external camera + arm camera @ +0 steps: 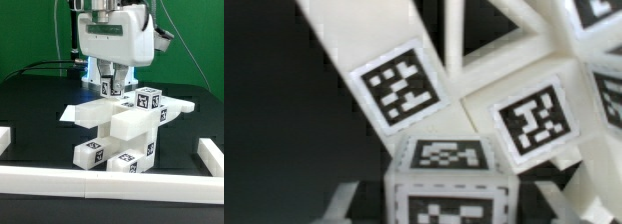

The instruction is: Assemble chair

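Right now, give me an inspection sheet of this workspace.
Surface: black table top, white border rails at its edges.
Job's things: white tagged chair parts piled mid-table; smaller white tagged blocks on top.
Clutter: nothing seen.
Grippers: white gripper low over the pile; the jaws are closed on a small white tagged block.
Cables: dark cable behind the arm.
Surroundings: green backdrop.

White arm upright, end effector [113,88] pointing down, fingers low
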You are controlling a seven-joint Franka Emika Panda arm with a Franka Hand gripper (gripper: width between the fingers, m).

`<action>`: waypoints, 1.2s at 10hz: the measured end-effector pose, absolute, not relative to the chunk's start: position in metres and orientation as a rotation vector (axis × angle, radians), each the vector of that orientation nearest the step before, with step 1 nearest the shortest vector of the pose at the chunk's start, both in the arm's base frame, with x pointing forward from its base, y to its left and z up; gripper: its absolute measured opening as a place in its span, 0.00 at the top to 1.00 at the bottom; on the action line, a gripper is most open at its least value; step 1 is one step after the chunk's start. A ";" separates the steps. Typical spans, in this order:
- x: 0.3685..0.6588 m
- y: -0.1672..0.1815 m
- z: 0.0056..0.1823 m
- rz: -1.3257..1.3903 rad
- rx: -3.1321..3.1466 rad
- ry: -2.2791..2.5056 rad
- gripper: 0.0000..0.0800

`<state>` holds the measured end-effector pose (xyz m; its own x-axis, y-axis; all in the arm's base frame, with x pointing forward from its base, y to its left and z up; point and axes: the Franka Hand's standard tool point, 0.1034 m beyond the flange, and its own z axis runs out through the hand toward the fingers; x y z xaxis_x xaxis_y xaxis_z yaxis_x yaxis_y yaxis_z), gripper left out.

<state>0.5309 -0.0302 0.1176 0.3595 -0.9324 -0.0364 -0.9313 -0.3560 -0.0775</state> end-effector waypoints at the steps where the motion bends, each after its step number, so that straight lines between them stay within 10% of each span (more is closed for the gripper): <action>1: 0.531 -0.029 0.117 -0.008 -2.417 1.851 0.64; 6: 0.530 -0.027 0.118 0.013 -2.597 1.592 0.22; 12: 0.525 -0.036 0.115 -0.062 -2.977 0.693 0.19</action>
<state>0.5249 -0.0359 0.1150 0.8965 -0.4425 0.0204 -0.4391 -0.8938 -0.0910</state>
